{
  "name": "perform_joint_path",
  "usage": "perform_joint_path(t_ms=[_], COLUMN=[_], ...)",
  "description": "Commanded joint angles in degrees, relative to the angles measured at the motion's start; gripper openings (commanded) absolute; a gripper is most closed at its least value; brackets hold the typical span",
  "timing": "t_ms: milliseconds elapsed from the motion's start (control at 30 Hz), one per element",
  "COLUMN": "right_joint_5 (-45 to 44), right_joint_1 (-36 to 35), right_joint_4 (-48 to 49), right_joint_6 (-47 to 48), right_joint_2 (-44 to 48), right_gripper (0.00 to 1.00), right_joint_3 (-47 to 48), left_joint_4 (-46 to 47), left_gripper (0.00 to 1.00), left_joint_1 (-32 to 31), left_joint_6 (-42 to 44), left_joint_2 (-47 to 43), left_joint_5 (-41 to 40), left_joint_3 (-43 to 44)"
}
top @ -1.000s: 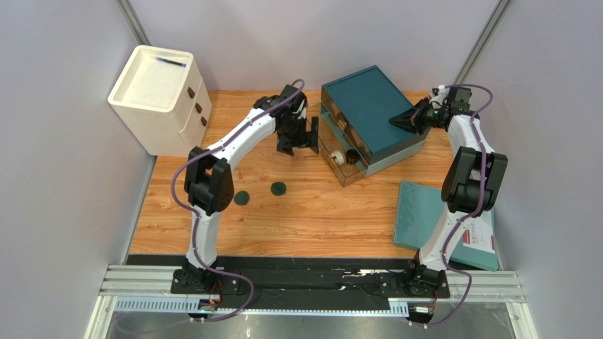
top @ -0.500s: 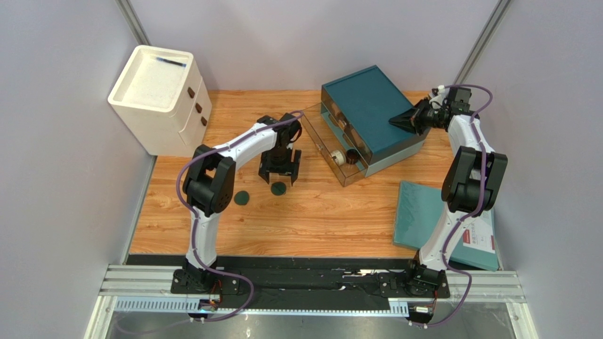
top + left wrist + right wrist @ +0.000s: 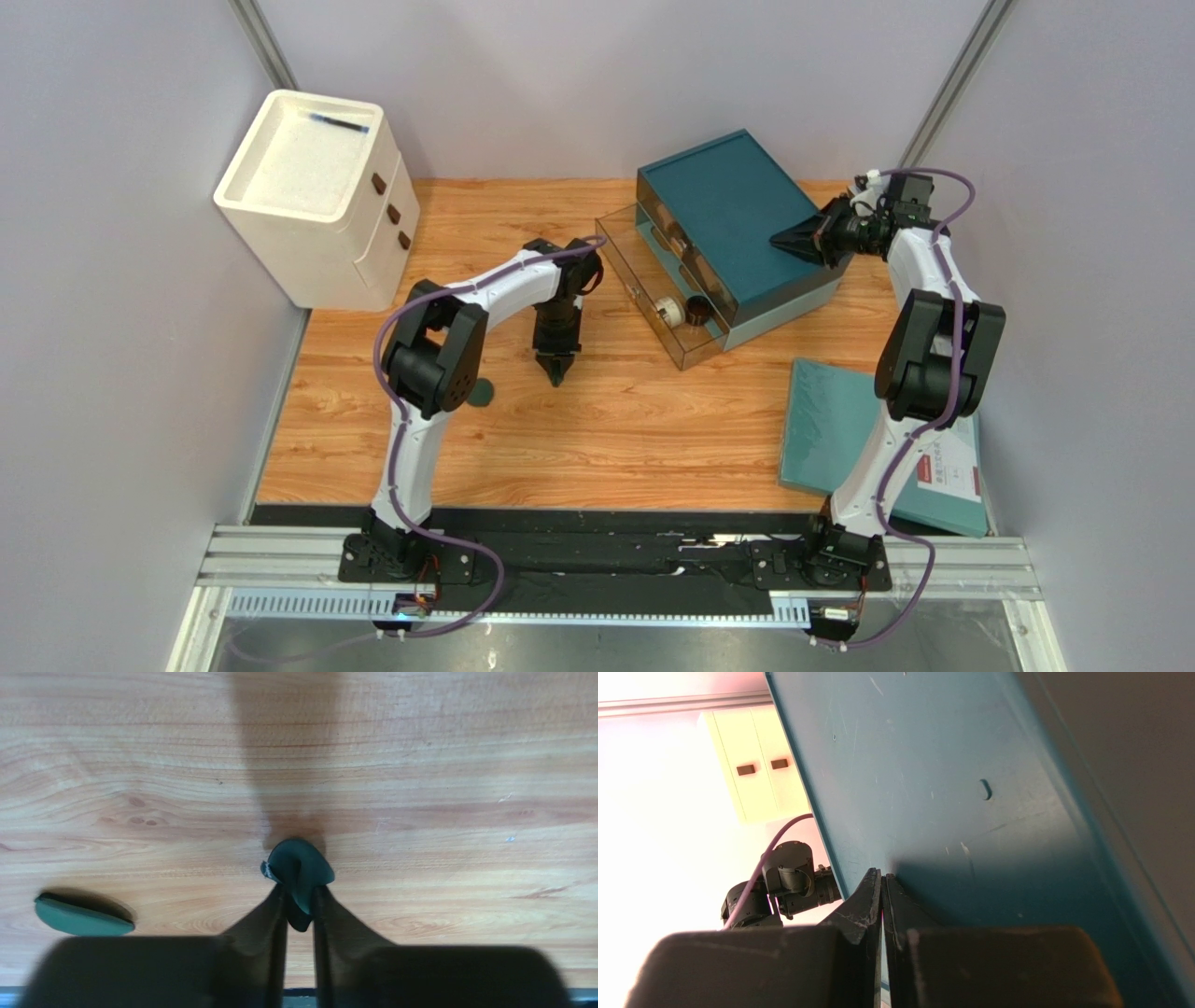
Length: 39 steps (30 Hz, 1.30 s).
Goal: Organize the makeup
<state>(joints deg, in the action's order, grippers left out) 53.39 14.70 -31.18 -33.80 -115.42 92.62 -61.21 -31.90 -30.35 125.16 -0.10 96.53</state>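
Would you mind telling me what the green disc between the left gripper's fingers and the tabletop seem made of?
Green disc: probably soft foam or fabric, uniformly dark green, no glare. Tabletop: wood or wood-look laminate, showing light grain, knots and soft sheen.

Top view: soft even light, sharp, faint shadows on the table [image 3: 631, 420]. Left wrist view: a dim shadow streaks up the wood above the dark green disc [image 3: 302, 868]; the left claw [image 3: 298, 894] is dark and blurred near the lens. Right wrist view: blown out white around the white cabinet [image 3: 763, 777]
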Motion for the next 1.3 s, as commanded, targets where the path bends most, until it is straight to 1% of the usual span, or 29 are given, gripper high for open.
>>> perform_joint_path(t_ms=[0, 33, 133, 233, 267, 333, 367, 433, 467, 500, 533, 567, 633, 667, 733, 767, 800, 833, 867, 900, 967, 1000, 1033, 1133, 1200, 1267], right_joint_5=[-13.92, -13.92, -14.01, -14.01, -13.92, -13.92, -14.01, -13.92, -14.01, -14.01, -14.01, -14.01, -14.10, -14.10, -14.10, -13.92, -14.01, -13.92, -13.84, -13.75, -13.66, -13.66, -13.66, -13.40, -13.48, -13.57], right_joint_1=[-1.08, -1.16, -1.08, -1.08, -1.08, -1.08, -1.08, -1.08, -1.08, -1.08, -1.08, -1.08, -1.08, -1.08, -1.08, -1.08, -1.08, -1.08, -1.08, -1.08, -1.08, -1.08, -1.08, -1.08, -1.08, -1.08], right_joint_4=[-11.62, -11.71, -11.62, -11.62, -11.62, -11.71, -11.71, -11.71, -11.71, -11.80, -11.71, -11.71, -11.71, -11.71, -11.71, -11.54, -11.71, -11.80, -11.80, -11.89, -12.06, -12.24, -11.98, -12.24, -12.24, -12.15], right_joint_6=[5.94, 6.03, 6.03, 6.12, 6.03, 5.94, 5.94, 6.03, 6.12, 6.03, 6.03, 6.20, 6.20, 6.20, 6.20, 6.29, 6.29, 6.29, 6.29, 6.47, 6.55, 6.38, 6.47, 6.38, 6.47, 6.64], right_joint_2=[-6.84, -6.84, -6.84, -6.84, -6.84, -6.84, -6.75, -6.75, -6.75, -6.67, -6.66, -6.58, -6.49, -6.49, -6.49, -6.40, -6.31, -6.05, -5.96, -5.87, -5.70, -5.61, -5.61, -5.61, -5.43, -5.17], right_gripper=[0.04, 0.04, 0.04, 0.04, 0.04, 0.04, 0.04, 0.04, 0.04, 0.04, 0.04, 0.04, 0.04, 0.04, 0.04, 0.04, 0.04, 0.04, 0.04, 0.04, 0.04, 0.04, 0.04, 0.04, 0.04, 0.04], right_joint_3=[-5.26, -5.26, -5.26, -5.26, -5.26, -5.34, -5.26, -5.34, -5.52, -5.52, -5.69, -5.87, -6.05, -6.31, -6.40, -6.49, -6.66, -6.66, -6.57, -6.57, -6.49, -6.40, -6.40, -6.40, -6.49, -6.75], left_joint_4=[1.09, 1.01, 1.09, 2.14, 3.02, 3.81, 4.77, 5.83, 6.71, 6.81, 7.07, 7.42, 8.21, 9.00, 11.88, 12.77, 13.57, 14.18, 14.36, 14.54, 16.29, 17.08, 18.66, 19.64, 18.77, 17.45], left_gripper=[0.02, 0.00, 0.00, 0.00, 0.00, 0.00, 0.00, 0.00, 0.00, 0.00, 0.00, 0.00, 0.07, 0.08, 0.19, 0.26, 0.45, 0.56, 0.74, 0.78, 0.83, 0.84, 0.84, 0.85, 0.85, 0.85], left_joint_1=[-0.18, -0.18, -0.18, -0.18, -0.18, -0.18, -0.18, -0.18, -0.18, -0.18, -0.18, -0.09, 0.08, 0.08, 0.08, 0.17, 0.08, 0.08, 0.08, 0.08, 0.08, 0.08, 0.17, 0.26, 0.61, 1.57], left_joint_6=[-0.32, -0.50, -0.33, -0.33, -0.24, -0.33, -0.41, -1.46, -1.99, -3.13, -3.66, -4.27, -6.73, -8.74, -10.95, -11.92, -13.06, -13.50, -13.94, -13.86, -13.86, -13.95, -13.86, -12.72, -11.14, -9.03], left_joint_2=[2.63, 2.37, 1.05, -0.79, -1.06, -0.98, -0.63, 0.60, 1.30, 3.05, 4.11, 6.47, 8.94, 10.61, 11.59, 12.29, 12.73, 13.00, 13.44, 13.44, 12.57, 12.21, 11.77, 8.62, 6.68, 2.91], left_joint_5=[-1.13, -1.31, -0.34, 2.55, 4.65, 7.12, 8.70, 9.50, 10.11, 10.38, 10.99, 11.87, 14.50, 15.30, 16.96, 17.50, 17.94, 18.81, 18.91, 18.99, 19.34, 19.43, 19.61, 18.65, 16.64, 15.05], left_joint_3=[-0.47, -0.29, 1.64, 5.94, 9.34, 13.40, 17.77, 22.27, 26.73, 29.13, 33.50, 35.55, 40.81, 41.62, 41.99, 41.72, 41.55, 41.28, 41.02, 40.67, 39.18, 38.56, 37.43, 35.93, 33.91, 31.63])
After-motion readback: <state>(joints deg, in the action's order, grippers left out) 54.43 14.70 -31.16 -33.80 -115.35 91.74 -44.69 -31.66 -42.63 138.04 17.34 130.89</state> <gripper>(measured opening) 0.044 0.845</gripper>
